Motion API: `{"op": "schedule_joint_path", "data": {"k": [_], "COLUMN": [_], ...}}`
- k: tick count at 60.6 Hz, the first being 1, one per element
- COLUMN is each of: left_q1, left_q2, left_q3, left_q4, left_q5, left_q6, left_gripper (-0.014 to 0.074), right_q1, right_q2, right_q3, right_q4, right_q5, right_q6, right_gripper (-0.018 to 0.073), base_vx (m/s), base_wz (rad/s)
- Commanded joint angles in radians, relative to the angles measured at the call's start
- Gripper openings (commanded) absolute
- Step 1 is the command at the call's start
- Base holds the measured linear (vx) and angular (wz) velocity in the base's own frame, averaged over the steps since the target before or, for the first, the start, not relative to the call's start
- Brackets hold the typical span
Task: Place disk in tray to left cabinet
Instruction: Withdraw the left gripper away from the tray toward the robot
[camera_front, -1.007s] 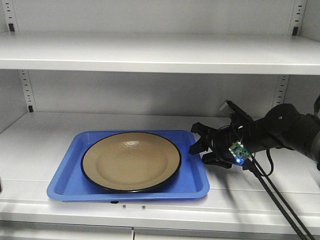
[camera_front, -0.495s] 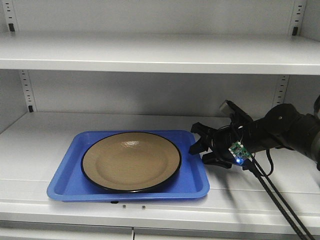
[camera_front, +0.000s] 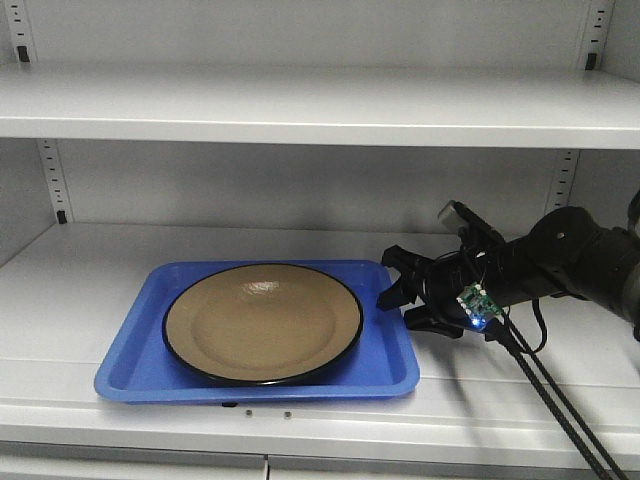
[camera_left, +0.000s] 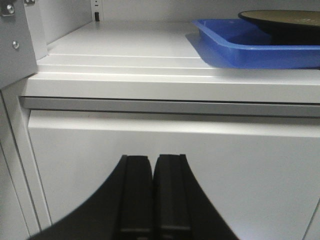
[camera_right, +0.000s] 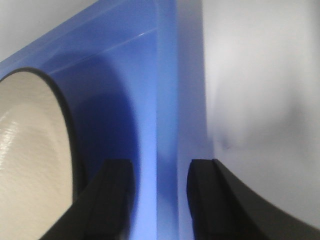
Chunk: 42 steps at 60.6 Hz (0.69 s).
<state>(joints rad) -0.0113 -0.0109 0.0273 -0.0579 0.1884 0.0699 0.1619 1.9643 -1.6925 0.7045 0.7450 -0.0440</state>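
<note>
Exterior front-facing view shows almost nothing has changed over the last second: the disk (camera_front: 262, 322) lies flat in the tray (camera_front: 395, 365), the tray sits on the lower shelf (camera_front: 100, 255) of the left cabinet (camera_front: 320, 105), and neither has shifted. The right pincer (camera_front: 397, 297) stays at the tray's 3 o'clock rim, its dark fingers spread; at most the wrist has crept a hair.

Right wrist-mounted view confirms the pose: the two fingers (camera_right: 112, 200) stand apart with the tray's blue rim (camera_right: 167, 150) running between them, released rather than clenched on it. Whether a pad touches the plastic, I cannot tell.

Left wrist-mounted view looks at the cabinet's front edge from slightly above, the tray's corner at about 1 o'clock; the left pincer (camera_left: 152, 195) has its fingers pressed together on nothing.

With tray and disk at rest and the grip let go, my judgement is that the placing is done and only the withdrawal of the right arm remains, which should go straight back so the rim is not dragged.
</note>
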Motion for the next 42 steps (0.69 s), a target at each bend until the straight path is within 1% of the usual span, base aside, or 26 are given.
{"op": "schedule_joint_path", "data": {"k": [1,42], "left_q1": [-0.005,-0.005], "left_q2": [-0.006,-0.006], "left_q3": [0.020,0.020], "left_q4": [-0.005,-0.005], "left_q5": [-0.080,-0.075], "left_q6": [-0.012,-0.012], "left_gripper": [-0.0006,-0.0006], "right_q1": [0.000,0.000], "right_q2": [-0.060,-0.060], "right_q3": [-0.030,-0.030], "right_q4": [0.032,0.032], "right_q5": [-0.031,-0.021], "right_q6": [0.000,-0.002], "right_gripper": [0.0340,0.0340], "base_vx": [0.00,0.00], "base_wz": [0.00,0.00]}}
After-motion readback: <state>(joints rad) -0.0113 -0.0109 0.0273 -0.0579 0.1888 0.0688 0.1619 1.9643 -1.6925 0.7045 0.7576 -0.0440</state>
